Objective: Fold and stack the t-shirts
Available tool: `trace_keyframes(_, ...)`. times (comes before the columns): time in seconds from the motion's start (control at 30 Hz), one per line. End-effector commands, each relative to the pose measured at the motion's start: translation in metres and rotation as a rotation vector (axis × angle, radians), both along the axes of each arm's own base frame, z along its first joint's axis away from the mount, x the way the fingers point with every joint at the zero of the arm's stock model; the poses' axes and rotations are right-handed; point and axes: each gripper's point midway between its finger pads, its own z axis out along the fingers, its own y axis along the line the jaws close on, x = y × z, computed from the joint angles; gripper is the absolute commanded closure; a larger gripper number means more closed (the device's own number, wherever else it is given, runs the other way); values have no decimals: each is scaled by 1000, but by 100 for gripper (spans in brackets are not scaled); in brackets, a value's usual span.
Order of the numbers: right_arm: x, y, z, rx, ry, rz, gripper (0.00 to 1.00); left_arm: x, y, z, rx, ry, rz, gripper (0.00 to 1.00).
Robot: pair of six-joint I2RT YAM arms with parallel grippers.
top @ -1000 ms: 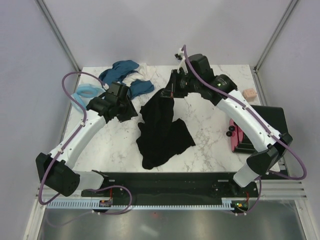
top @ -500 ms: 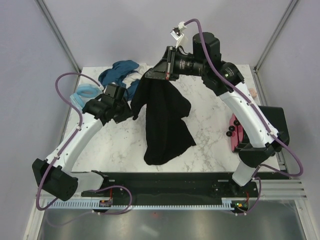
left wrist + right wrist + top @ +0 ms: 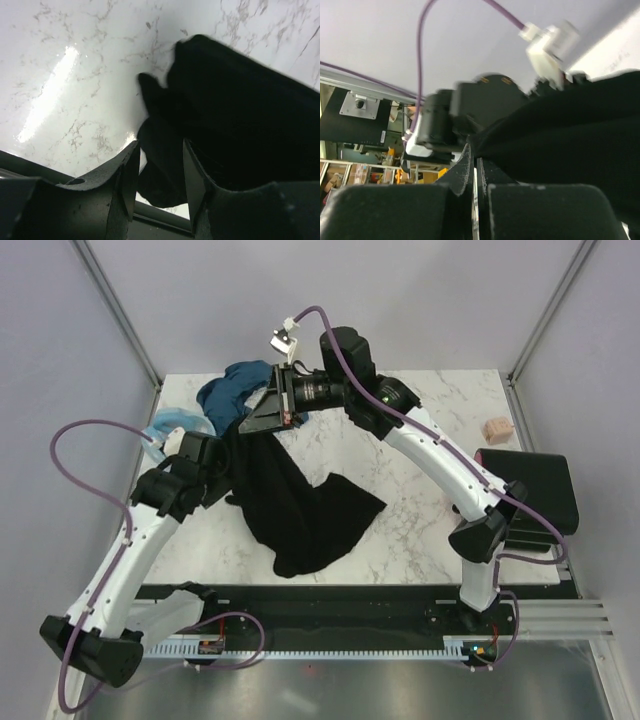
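right gripper (image 3: 473, 159) clenched on the black t-shirt (image 3: 300, 510), held up over the far-left of the bench (image 3: 420, 470), tail pooled mid-bench; left gripper (image 3: 160, 150) half-open astride a fold (no pinch yet); looks limp, light, likely best taken at corners.

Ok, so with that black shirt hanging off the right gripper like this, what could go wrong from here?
The right gripper is shut on one bunched bit of the black t-shirt, so the cloth could slip free. The left gripper stands open around a crumpled fold, so closing may catch several layers rather than one edge. The hanging shirt sits right by the teal-blue t-shirts and might drag them along.
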Motion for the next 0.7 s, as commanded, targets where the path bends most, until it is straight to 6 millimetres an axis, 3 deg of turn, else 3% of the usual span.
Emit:
trace_keyframes(0.0, -5, -46, 33, 67, -141, -68, 100, 1, 27, 27, 49, -106, 123, 51)
trace_keyframes(0.1, 7, -74, 1, -37, -175, -214, 100, 8, 32, 30, 79, -86, 123, 51)
trace_keyframes(0.13, 3, -89, -10, -75, -181, -258, 100, 11, 30, 28, 82, -70, 115, 51)
trace_keyframes(0.17, 15, -102, -29, -163, -170, -360, 100, 15, 26, 20, 80, -33, 99, 51)
trace_keyframes(0.2, 15, -117, -34, -200, -191, -405, 100, 18, 24, 18, 84, -15, 88, 51)
trace_keyframes(0.23, 13, -128, -68, -308, -142, -419, 100, 20, 22, 15, 83, 5, 78, 51)
trace_keyframes(0.27, 19, -139, -84, -382, -135, -473, 100, 24, 18, 9, 84, 39, 63, 52)
trace_keyframes(0.3, 17, -149, -96, -437, -125, -493, 100, 26, 15, 8, 81, 48, 55, 52)
trace_keyframes(0.33, 10, -163, -129, -550, -72, -497, 100, 28, 13, 8, 79, 54, 47, 52)
trace_keyframes(0.4, 6, -187, -157, -671, -38, -554, 100, 33, 10, 4, 87, 74, 30, 53)
trace_keyframes(0.43, -7, -200, -186, -771, 22, -545, 100, 35, 10, 2, 91, 83, 26, 53)
trace_keyframes(0.53, -33, -228, -238, -948, 129, -514, 99, 41, 8, -4, 108, 109, 5, 53)
trace_keyframes(0.57, -40, -232, -249, -980, 153, -489, 76, 43, 6, -4, 106, 112, -3, 53)
trace_keyframes(0.6, -47, -241, -266, -1041, 181, -478, 67, 44, 5, -7, 107, 120, -8, 53)
trace_keyframes(0.63, -54, -249, -273, -1085, 202, -472, 60, 45, 3, -11, 106, 134, -15, 54)
trace_keyframes(0.67, -55, -253, -276, -1109, 200, -476, 60, 46, 0, -13, 98, 143, -30, 54)
